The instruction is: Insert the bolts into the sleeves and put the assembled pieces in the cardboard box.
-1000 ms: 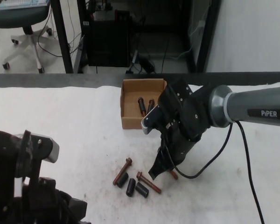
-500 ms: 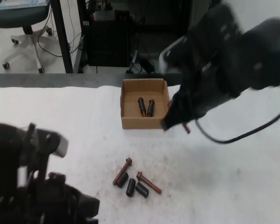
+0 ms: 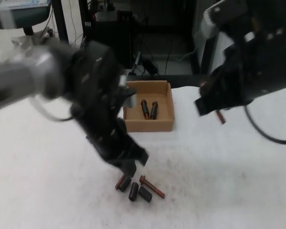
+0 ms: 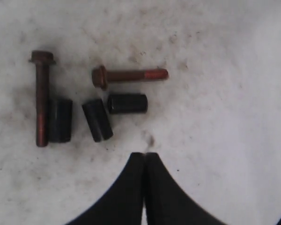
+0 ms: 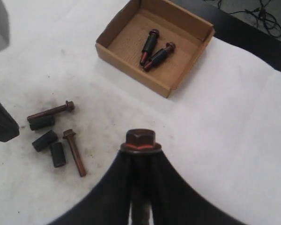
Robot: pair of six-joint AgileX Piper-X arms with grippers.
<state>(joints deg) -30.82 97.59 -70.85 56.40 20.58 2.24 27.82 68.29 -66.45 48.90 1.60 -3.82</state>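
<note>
a: room to move?
b: bare white cloth (image 3: 219,181) all round the pile; the cardboard box (image 5: 131,70) sits near its far edge, 2 assembled pieces (image 5: 149,44) inside.
a: anything hidden?
b: the held bolt (image 5: 140,139) has its shank buried in the right gripper (image 5: 140,157) (clamped on it), aloft beside the box.
a: left gripper (image 4: 144,157)?
b: fingertips pressed together, empty, over 3 sleeves (image 4: 97,119) and 2 bolts (image 4: 131,76).

Bench (image 3: 238,191) under white cloth (image 3: 47,191), grubby smudges around loose parts. Cardboard box (image 3: 148,126) on cloth. Cluster camera-side of box, apart from it: first bolt (image 3: 119,182) flush against first sleeve (image 3: 125,183); middle sleeve (image 3: 133,191) just beside; third sleeve (image 3: 145,194) alongside second bolt (image 3: 152,187).
</note>
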